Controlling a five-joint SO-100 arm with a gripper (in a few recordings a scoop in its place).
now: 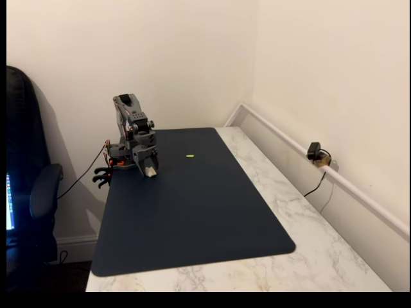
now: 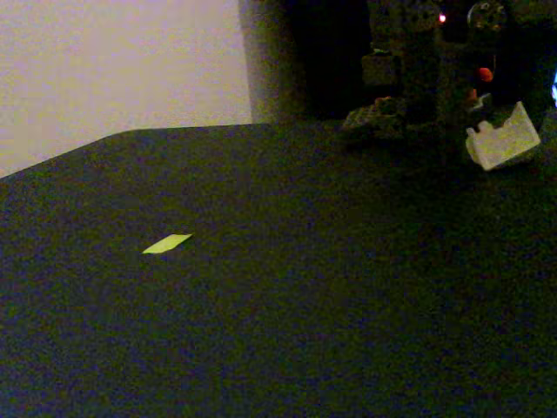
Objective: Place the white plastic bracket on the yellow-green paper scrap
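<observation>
**Tech:** On the marble table [image 1: 308, 212], what did you have laid out?

**Ref:** You had the dark mat [image 1: 192, 212] covering most of the surface. The grey arm [image 1: 131, 128] stood at the mat's far left corner, folded down over its own base, so the whole mat in front of it was open for travel.

**Tech:** How was the gripper [image 1: 149, 168] set?

**Ref:** You had it pointed down and forward, low over the mat edge. The white plastic bracket [image 2: 503, 139] sat at its tip, and in the low fixed view it appeared lifted just clear of the mat, so the jaws looked closed on it. The contact itself was too dark to confirm.

**Tech:** And the target?

**Ref:** The yellow-green paper scrap [image 2: 167, 244] lay flat on the mat, bare, well apart from the bracket: to the right of the gripper in the high fixed view [image 1: 190, 155], to the left in the low one.

**Tech:** Stage?

**Ref:** Judged as carry. You needed a level sweep across to the scrap, then a gentle, low release, since so thin a sliver could shift easily.
</observation>
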